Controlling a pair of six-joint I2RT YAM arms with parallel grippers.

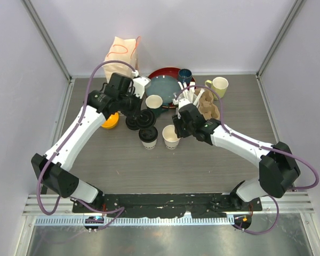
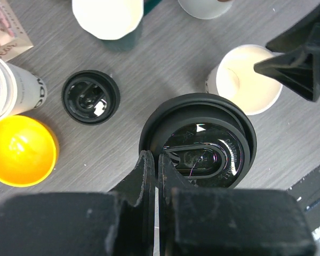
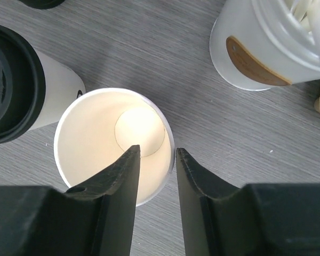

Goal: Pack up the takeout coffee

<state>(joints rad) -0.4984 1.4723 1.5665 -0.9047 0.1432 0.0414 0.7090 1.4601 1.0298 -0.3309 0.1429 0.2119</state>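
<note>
- The counter [image 1: 165, 170] is bare at 6 o'clock from the open cup [image 1: 171, 136], so fingers could pass there.
- At 9 o'clock the lidded cup [image 1: 148, 134] stands just beside it, with only a thin gap between.
- At 12 o'clock a third cup [image 1: 154, 101] and a teal plate [image 1: 162, 88] crowd the way.
- At 2 o'clock sits a cardboard tray [image 1: 209, 109].
- Toward 10 o'clock lie a loose lid [image 1: 132, 122] and a yellow bowl [image 1: 110, 121].

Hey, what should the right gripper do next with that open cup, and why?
Probably close the right gripper on the open cup: its jaws straddle the wall, one inside, one outside, not yet pinching. That would steady it for the black lid the left gripper seems to hold.
</note>
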